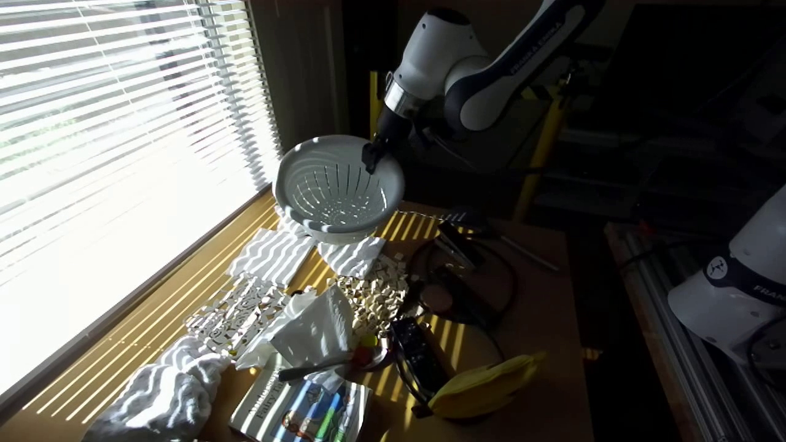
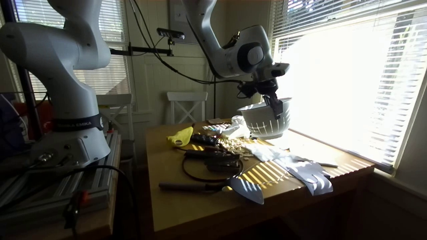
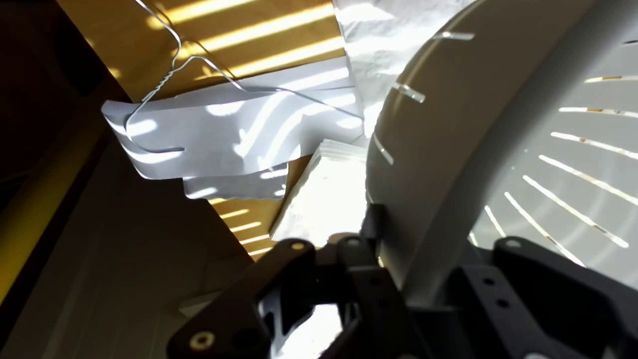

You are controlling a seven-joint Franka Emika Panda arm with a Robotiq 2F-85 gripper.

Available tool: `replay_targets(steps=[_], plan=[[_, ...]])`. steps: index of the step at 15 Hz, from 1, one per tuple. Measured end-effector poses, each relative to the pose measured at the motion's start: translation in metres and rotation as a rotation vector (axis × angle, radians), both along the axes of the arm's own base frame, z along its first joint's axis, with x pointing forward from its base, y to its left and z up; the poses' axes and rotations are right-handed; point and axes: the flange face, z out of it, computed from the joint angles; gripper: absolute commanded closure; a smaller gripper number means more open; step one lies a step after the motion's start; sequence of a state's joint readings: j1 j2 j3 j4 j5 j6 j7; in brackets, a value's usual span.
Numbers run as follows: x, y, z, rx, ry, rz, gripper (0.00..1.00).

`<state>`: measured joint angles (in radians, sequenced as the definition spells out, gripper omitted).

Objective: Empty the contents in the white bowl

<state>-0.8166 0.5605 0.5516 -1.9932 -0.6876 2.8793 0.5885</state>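
The gripper [image 1: 371, 158] pinches the rim of the white bowl [image 1: 336, 193], one finger outside the wall and one inside it, as seen in the wrist view. In both exterior views the slotted bowl hangs tilted above the wooden table [image 2: 186, 213]. On the table lie a loose heap of small pale pieces [image 1: 373, 301], an illustrated book [image 1: 301, 408] and, near the edge, a dark-handled spatula [image 2: 245, 190].

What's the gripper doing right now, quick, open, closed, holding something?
Gripper: closed on the rim of the white slotted bowl, one finger inside and one outside.
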Motion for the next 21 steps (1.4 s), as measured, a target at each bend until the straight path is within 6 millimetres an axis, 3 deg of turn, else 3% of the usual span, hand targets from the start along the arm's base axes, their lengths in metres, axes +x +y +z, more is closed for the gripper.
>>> replay_targets(steps=[1, 2, 4, 5, 6, 11, 21], plan=[[0.010, -0.009, 0.020, 0.038, -0.005, -0.036, 0.97], [0.018, -0.019, 0.039, 0.071, -0.002, -0.069, 0.88], [0.034, -0.039, 0.072, 0.105, 0.011, -0.091, 0.88], [0.039, -0.043, 0.081, 0.110, 0.010, -0.091, 0.97], [0.042, -0.043, 0.083, 0.114, 0.010, -0.092, 0.97], [0.028, -0.030, 0.040, 0.151, 0.159, -0.127, 0.97], [0.036, 0.033, -0.020, 0.148, 0.270, -0.382, 0.97]])
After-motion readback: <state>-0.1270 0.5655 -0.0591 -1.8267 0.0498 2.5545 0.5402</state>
